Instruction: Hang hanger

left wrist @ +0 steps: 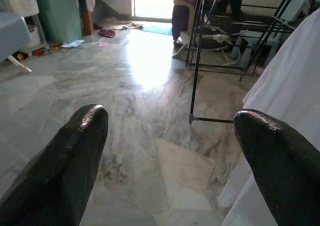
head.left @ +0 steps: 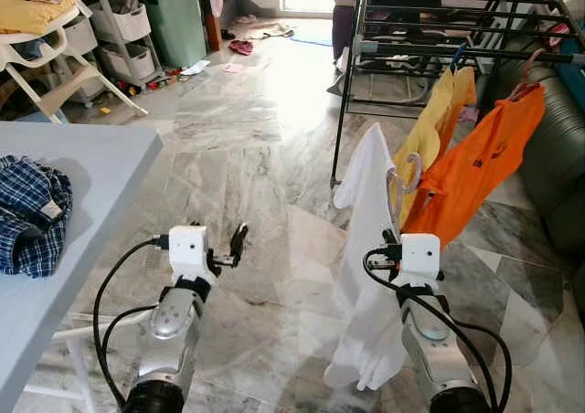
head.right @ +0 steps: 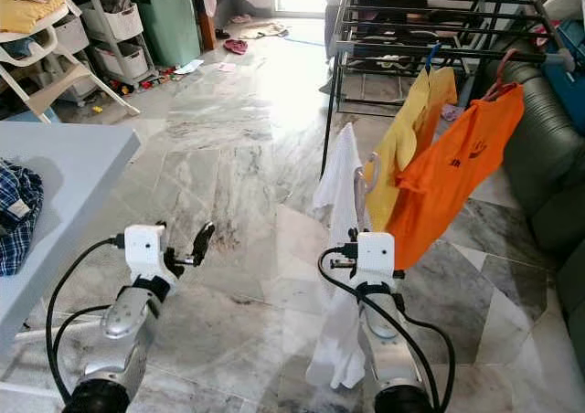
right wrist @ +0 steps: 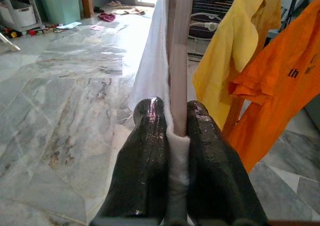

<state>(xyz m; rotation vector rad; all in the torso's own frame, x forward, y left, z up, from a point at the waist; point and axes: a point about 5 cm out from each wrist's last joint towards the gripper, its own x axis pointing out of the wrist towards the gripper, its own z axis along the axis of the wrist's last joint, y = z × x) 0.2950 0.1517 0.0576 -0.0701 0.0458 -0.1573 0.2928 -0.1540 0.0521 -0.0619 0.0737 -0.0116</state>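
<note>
right gripper (right wrist: 170,123) pinches the hanger (right wrist: 178,61) stem (white shirt (head.left: 366,276) draped, light, floppy); rack (head.left: 439,47) ahead

Ahead of the left hand (head.left: 239,242), from 11 to 12 o'clock, the marble floor (head.left: 238,130) is open right up to the far shelving. At 9 o'clock the grey surface (head.left: 73,157) blocks that side. The right hand (right wrist: 170,117) is hemmed in: the white shirt (head.left: 366,276) drapes against it, the yellow shirt (head.left: 430,130) and orange shirt (head.left: 475,166) hang at 1 o'clock, the drying rack (head.left: 439,47) behind them.
</note>
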